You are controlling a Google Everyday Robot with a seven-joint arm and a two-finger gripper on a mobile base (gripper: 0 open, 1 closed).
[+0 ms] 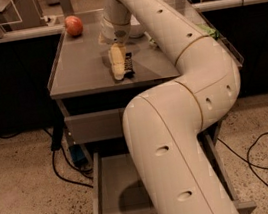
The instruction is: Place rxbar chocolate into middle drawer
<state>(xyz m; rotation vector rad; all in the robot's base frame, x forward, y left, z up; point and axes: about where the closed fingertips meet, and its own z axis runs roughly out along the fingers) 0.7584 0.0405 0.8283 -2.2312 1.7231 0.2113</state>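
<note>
on the grey cabinet top (80, 69) a round red apple (74, 25) is sitting far left; our white arm (181, 147) is hiding the right of the open grey drawer (114, 183). our gripper (121, 71) is hanging mid-top, the dark-wrapped rxbar chocolate (128, 65) just right of it; its grip we cannot tell.

Worktop (79, 64): grey, flat top of a drawer unit. On it: red apple (74, 25), far left corner; rxbar chocolate (128, 65), dark wrapper, middle, near the front edge; green bag (208, 31), right edge, largely hidden behind the arm. Pincer (118, 63) down at the worktop, just left of the bar
</note>
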